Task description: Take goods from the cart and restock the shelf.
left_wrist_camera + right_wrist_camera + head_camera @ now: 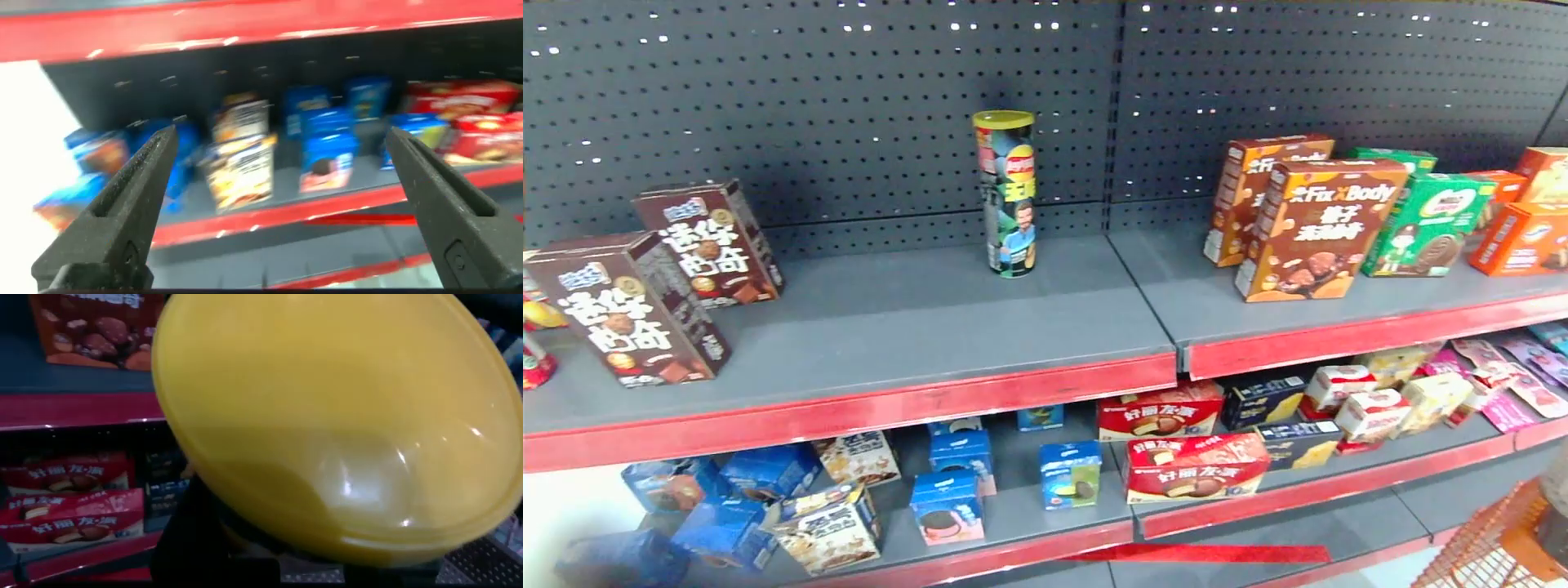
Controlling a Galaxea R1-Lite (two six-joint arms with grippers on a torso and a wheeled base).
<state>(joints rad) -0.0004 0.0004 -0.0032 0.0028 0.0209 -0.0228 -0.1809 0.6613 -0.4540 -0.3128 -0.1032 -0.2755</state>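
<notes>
A tall chip can (pixel 1005 192) with a yellow lid stands upright at the back of the upper grey shelf (pixel 890 327), alone in its middle. In the right wrist view the yellow lid of a second chip can (pixel 335 416) sits very close, with my right gripper (pixel 270 555) shut on the can's body below the lid. This can is in front of the shelf's red edge (pixel 73 408). My left gripper (pixel 279 135) is open and holds nothing. It faces the lower shelf, where blue and white biscuit boxes (pixel 241 159) stand.
Brown boxes (pixel 629 306) stand at the upper shelf's left, and brown, green and orange boxes (pixel 1315 229) at its right. The lower shelf holds blue boxes (pixel 947 506) and red boxes (pixel 1196 465). An orange cart (pixel 1494 539) shows at the bottom right.
</notes>
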